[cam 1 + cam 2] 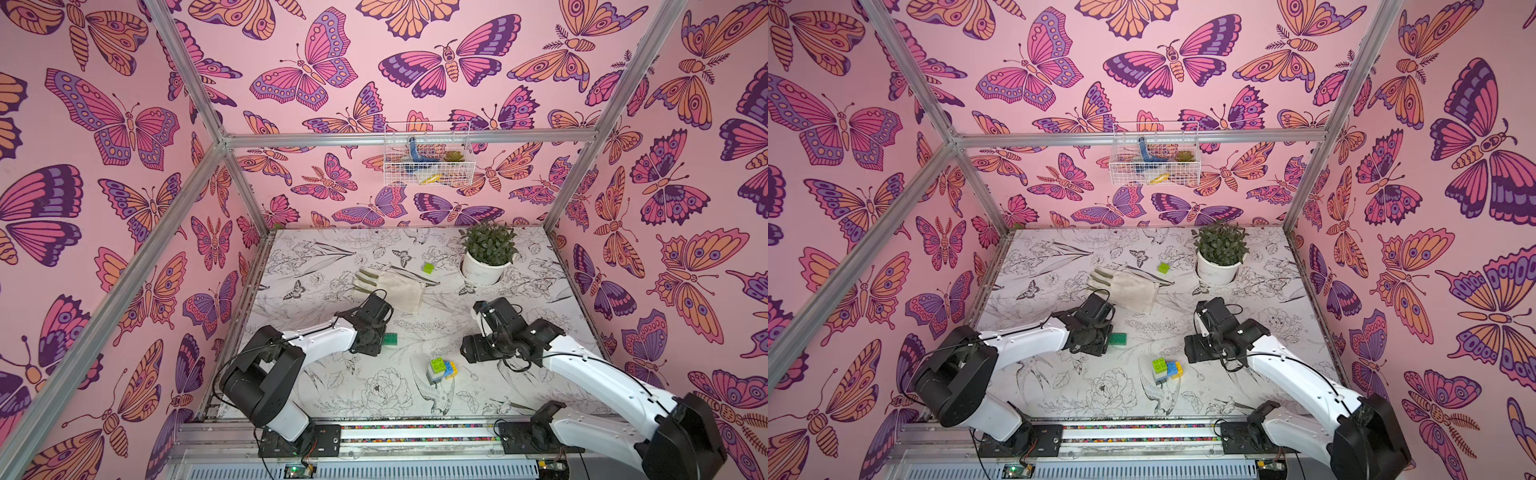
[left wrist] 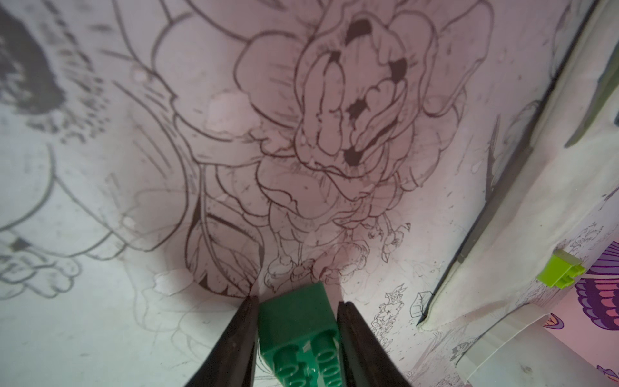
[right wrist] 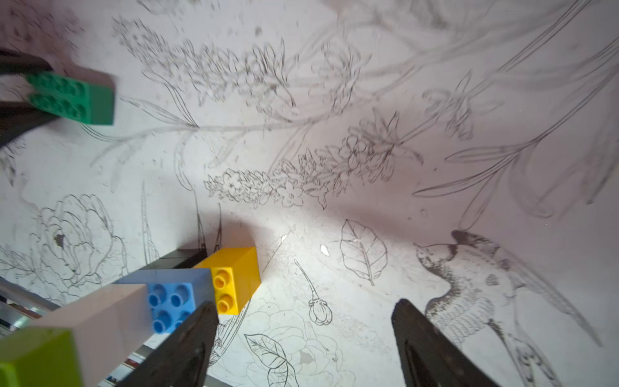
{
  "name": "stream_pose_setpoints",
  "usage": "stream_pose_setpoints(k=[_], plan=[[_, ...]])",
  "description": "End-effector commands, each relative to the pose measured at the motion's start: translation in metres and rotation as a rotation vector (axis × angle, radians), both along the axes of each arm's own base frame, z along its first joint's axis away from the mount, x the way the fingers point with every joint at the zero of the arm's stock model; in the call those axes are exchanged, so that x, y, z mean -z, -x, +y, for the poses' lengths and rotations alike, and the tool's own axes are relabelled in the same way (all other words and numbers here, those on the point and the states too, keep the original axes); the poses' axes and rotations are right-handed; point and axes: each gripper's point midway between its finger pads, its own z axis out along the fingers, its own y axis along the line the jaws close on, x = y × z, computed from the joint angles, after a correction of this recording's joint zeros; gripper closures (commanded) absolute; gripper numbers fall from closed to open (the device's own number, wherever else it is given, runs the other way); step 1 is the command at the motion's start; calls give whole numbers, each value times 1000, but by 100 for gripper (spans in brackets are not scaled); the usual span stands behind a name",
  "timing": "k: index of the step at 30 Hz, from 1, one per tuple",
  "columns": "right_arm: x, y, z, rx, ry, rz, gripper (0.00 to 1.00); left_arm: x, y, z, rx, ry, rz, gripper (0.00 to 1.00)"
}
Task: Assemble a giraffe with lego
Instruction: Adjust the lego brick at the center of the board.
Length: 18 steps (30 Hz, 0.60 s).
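You have two arms low over the table (image 1: 332, 257): the left arm (image 1: 316, 336) stretches forward, wrist bent down, its left gripper (image 2: 296, 303) opening around the one dark green brick (image 1: 390, 338). The right arm (image 1: 582, 361) bends inward, and its right gripper (image 3: 304, 303) has its jaws wide apart, gripping nothing, just beside the giraffe (image 1: 440, 370). You can count one potted plant (image 1: 488, 253), one glove (image 1: 392, 286), one part-built giraffe between the grippers in lime, white, blue, yellow and black, and one loose lime brick (image 1: 428, 267) near the plant.
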Motion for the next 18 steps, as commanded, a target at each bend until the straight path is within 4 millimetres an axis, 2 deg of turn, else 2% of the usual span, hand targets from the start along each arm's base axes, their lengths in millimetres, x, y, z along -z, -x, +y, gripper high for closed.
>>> stream_pose_setpoints(k=[1,3,6,8,10,13,15,18], plan=[[-31,-19,-6,-72,85,-115,12,16,19,12,16,-54,71,46],[-47,-30,4,-150,88,-157,11,12,15,10,36,-50,55,34],[-64,-49,11,-181,102,-218,11,-4,6,8,93,-55,16,21],[-72,-57,13,-176,100,-234,11,-20,0,8,150,-61,-12,17],[-80,-62,15,-173,94,-253,11,-44,2,11,282,-115,-20,14],[-86,-63,16,-173,88,-267,11,-94,9,15,553,-210,-54,12],[-85,-61,18,-185,78,-266,11,-125,14,16,813,-256,-88,10],[-81,-59,18,-190,74,-262,11,-152,31,12,1288,-306,-92,1]])
